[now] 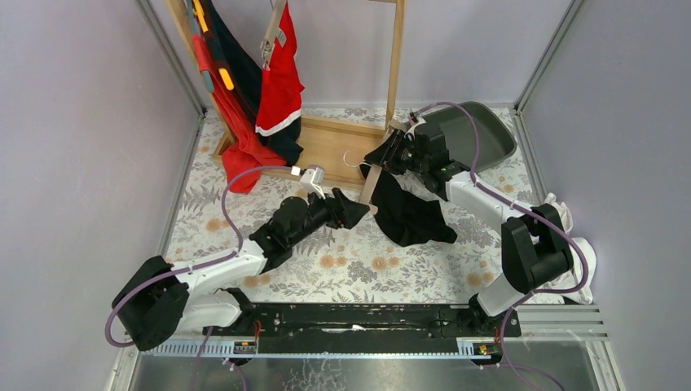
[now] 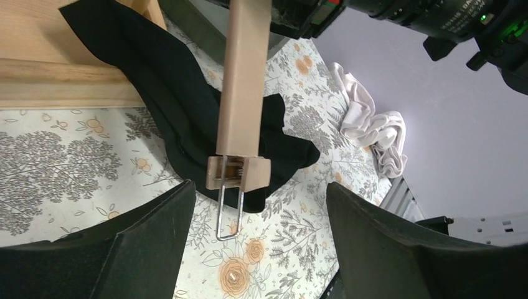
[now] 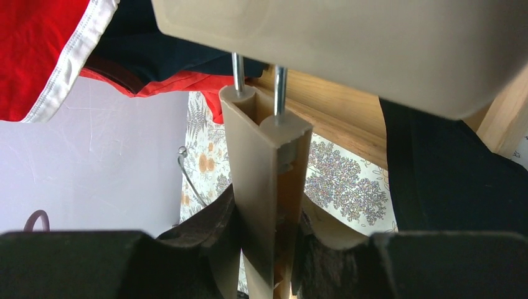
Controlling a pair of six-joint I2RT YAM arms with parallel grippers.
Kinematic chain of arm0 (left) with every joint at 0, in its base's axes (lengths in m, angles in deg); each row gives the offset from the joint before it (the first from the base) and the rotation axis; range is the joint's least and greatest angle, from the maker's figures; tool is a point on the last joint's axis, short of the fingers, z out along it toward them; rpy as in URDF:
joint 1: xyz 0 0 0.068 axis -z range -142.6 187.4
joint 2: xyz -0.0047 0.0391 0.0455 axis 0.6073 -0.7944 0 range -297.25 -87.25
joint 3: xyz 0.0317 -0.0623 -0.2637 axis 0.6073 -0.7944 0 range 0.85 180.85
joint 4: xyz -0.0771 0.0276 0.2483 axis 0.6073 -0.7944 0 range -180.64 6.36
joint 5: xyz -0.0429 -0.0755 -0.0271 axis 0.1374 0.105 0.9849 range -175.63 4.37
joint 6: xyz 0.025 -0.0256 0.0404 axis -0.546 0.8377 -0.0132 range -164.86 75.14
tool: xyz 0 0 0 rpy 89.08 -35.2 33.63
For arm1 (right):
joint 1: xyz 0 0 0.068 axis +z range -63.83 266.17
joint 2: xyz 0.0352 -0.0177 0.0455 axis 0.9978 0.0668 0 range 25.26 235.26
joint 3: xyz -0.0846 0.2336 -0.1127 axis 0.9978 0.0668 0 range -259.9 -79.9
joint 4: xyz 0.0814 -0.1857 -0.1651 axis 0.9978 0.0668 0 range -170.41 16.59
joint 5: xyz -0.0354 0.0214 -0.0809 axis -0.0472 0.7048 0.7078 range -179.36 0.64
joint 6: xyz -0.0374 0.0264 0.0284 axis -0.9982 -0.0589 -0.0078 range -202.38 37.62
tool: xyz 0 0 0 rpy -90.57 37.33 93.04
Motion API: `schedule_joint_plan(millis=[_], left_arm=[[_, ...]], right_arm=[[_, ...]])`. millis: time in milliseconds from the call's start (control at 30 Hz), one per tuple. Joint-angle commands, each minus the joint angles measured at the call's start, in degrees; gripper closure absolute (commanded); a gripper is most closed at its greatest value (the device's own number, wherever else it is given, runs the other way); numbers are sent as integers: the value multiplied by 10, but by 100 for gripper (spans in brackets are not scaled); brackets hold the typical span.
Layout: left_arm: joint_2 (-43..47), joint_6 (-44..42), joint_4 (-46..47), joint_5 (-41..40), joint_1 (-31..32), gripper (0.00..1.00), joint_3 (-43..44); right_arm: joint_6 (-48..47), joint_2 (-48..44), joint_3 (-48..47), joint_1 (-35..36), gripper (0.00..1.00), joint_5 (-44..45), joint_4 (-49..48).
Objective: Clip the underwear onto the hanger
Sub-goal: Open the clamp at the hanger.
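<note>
Both arm bases (image 1: 342, 322) sit at the near edge of the table (image 1: 367, 261) in the top view. The left gripper (image 1: 346, 210) reaches toward the middle of the table and stops at the near end of the hanger (image 1: 371, 186). The right gripper (image 1: 389, 155) holds the far end of the hanger, beside the wooden rack (image 1: 334, 142). The underwear (image 1: 411, 216), black, lies loose on the table to the right of the hanger, and part of it passes under the bar. A red garment (image 1: 281, 81) and a dark one hang on the rack at far left. A grey tray (image 1: 481, 130) stands at far right.

In the left wrist view, the left fingers (image 2: 155, 230) stand wide apart and hold nothing. The clip (image 2: 238, 173) at the end of the bar lies between them but apart from both. The clip rests over an edge of the underwear. Whether any cloth sits inside the clip cannot be told. A white cloth (image 2: 373, 131) lies farther right.

In the right wrist view, the right fingers (image 3: 193, 240) are closed narrowly on a tan part of the hanger.

Status, as a judgement: the hanger is held and positioned over the underwear. No clip is visibly fastened to the cloth. Opening the near clip, feeding in the cloth and fastening it remain to be done.
</note>
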State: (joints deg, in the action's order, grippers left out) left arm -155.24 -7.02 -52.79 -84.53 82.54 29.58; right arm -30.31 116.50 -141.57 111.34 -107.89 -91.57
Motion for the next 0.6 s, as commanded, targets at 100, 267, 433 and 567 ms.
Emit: schedule_joint_plan(millis=[100,267,433,567], left_arm=[[2,-6,45,2,-32,25,-12],[-16,10,76,47,-49,25,-14],[-27,18,101,61,-58,25,-26],[-16,27,107,71,-77,25,-39]], right_arm=[[1,-13,-17,1,100,-12,-51],[2,-13,-15,0,100,-21,-61],[0,-17,-11,0,100,-22,-65],[-3,-20,6,-2,100,-34,-96]])
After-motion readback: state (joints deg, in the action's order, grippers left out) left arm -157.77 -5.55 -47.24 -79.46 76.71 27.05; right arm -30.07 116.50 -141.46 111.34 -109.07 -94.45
